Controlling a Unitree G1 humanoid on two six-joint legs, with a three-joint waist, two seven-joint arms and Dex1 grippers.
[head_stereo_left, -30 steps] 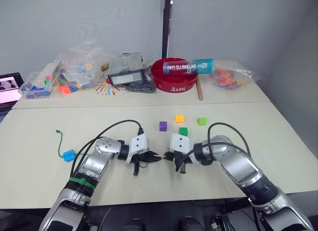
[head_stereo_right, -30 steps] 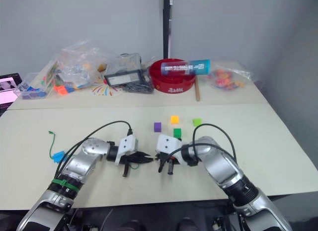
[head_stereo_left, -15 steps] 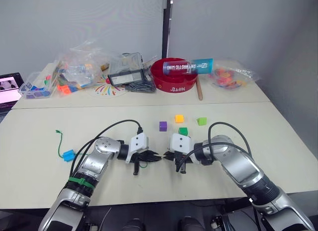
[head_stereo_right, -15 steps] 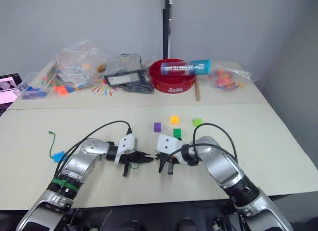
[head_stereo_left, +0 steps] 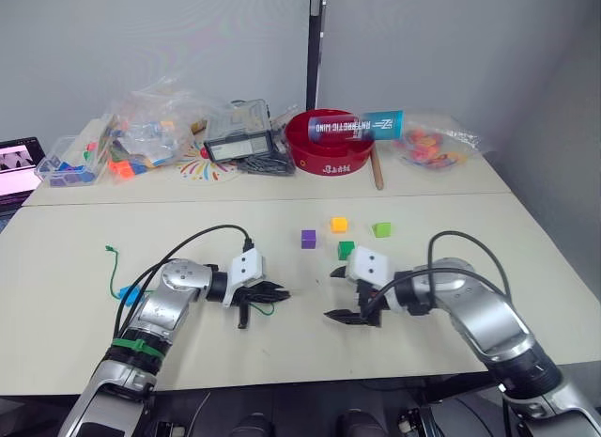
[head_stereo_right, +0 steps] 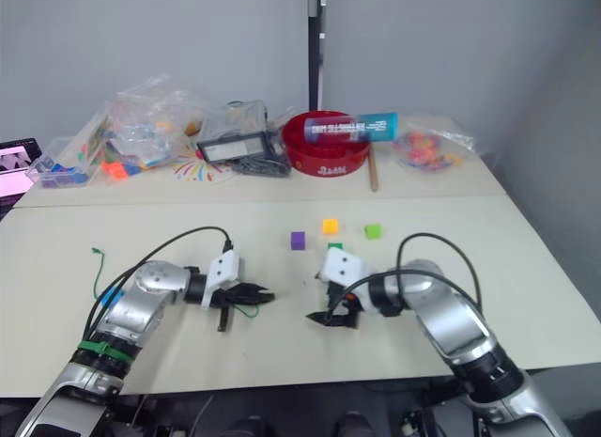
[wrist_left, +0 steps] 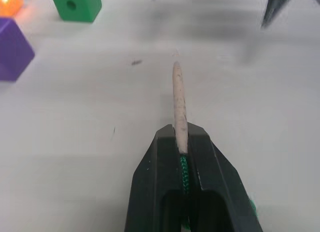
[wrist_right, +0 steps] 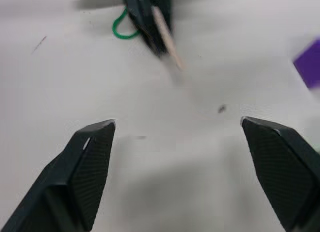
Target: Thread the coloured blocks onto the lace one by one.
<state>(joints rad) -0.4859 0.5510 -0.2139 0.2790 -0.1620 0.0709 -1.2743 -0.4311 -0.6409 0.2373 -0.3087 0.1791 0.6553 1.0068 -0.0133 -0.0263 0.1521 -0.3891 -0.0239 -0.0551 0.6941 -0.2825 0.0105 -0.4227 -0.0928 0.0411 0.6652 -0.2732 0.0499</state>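
At the far left of the pale, smooth table [head_stereo_left: 75, 258], the thin green lace [head_stereo_left: 112, 268] trails from its knotted tail down past a small blue block [head_stereo_left: 129, 293] lying beside the left arm. The braided string reappears as a small loop just beside the left gripper [head_stereo_left: 275, 292], whose two black fingers [wrist_left: 155, 177] are pressed together on the lace right where the green cord meets its pale, stiff, rod-like tip [wrist_left: 178, 100]. The tip sticks out straight past the fingertips, just above the tabletop, pointing toward the right gripper.

The other blocks sit in a loose cluster farther back, between the two grippers: a purple cube [head_stereo_left: 308, 239], an orange-yellow cube [head_stereo_left: 339, 225], a dark green cube [head_stereo_left: 346, 250] with a round hole through one face, and a light green cube [head_stereo_left: 380, 229] at the right end. All are matt plastic with squared edges and lie apart from one another.

The right gripper [head_stereo_left: 349, 317] hovers low over the table, near the dark green block but not touching it. Its finely ribbed black fingers [wrist_right: 90, 167] are spread wide with nothing between them, facing the lace tip across a bare stretch of table.
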